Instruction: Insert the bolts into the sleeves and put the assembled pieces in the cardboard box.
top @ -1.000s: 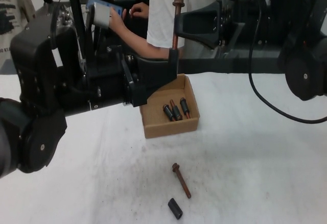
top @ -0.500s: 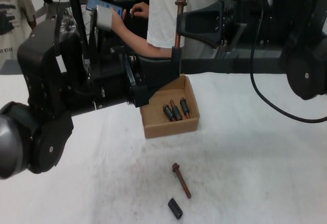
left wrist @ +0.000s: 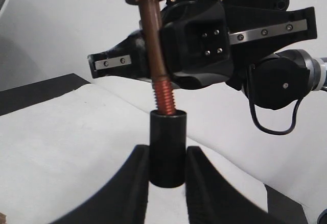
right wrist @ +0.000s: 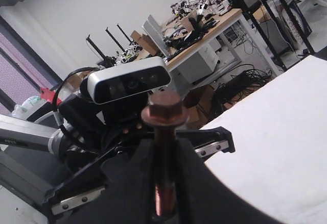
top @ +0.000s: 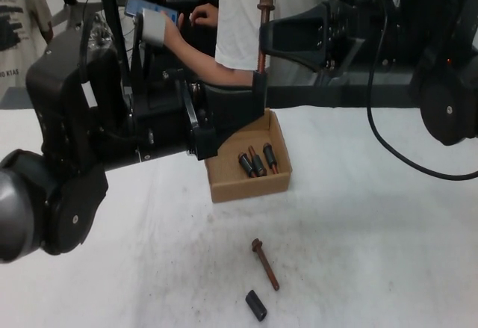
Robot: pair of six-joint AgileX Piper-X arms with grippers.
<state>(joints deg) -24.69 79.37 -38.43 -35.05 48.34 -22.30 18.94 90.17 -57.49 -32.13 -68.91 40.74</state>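
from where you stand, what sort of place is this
Probably a robotics lab or workshop: a white bench with a cardboard box of assembled pieces, and farther off a work table piled with equipment, loose cables beneath it.

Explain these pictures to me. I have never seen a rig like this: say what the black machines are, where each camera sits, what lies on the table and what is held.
The black machines are two robot arms at a white bench, each ending in a two-fingered tool. One picture looks forward and down from behind the arms. The other two come from cameras on the arms' wrists. The left tool clamps a black tubular sleeve upright. The right tool holds a copper-coloured metal bolt above it, with the threaded tip at the sleeve's mouth. On the bench stands a brown cardboard box with three assembled pieces inside. Nearer the camera lie a loose bolt and a loose black sleeve, apart from each other.
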